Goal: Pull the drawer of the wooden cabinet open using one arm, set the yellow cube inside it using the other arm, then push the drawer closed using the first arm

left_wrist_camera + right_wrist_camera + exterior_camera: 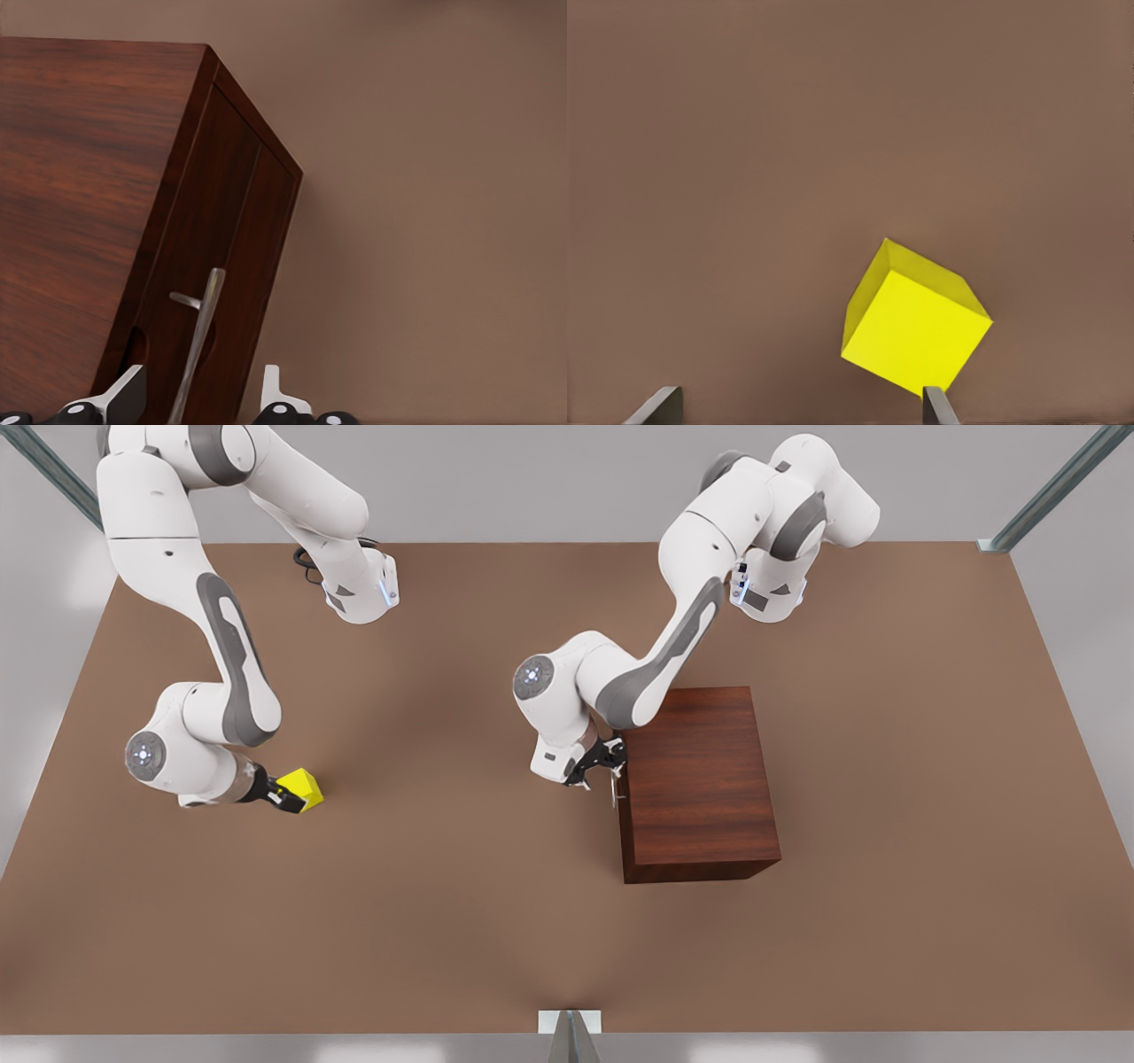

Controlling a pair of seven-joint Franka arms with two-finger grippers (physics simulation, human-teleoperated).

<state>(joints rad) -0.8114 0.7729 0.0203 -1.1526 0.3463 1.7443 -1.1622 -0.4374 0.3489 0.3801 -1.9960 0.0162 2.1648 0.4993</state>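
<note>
Brown tabletop (496,921), grey walls, metal frame struts at the corners; two Franka arms at work.

The wooden cabinet (700,779) stands right of the table's middle in the front view, long axis running from far edge to near edge, drawer (221,266) face turned toward the front view's left, drawer closed. Silver bar handle (199,350) lies along that face. Left gripper (605,766) at the handle, fingers (124,394) spread either side of it, not clamped. Yellow cube (301,788) sits toward the table's left edge, tilted, well apart from the cabinet. Right gripper (285,797) is open close to the cube, not yet around it.
</note>
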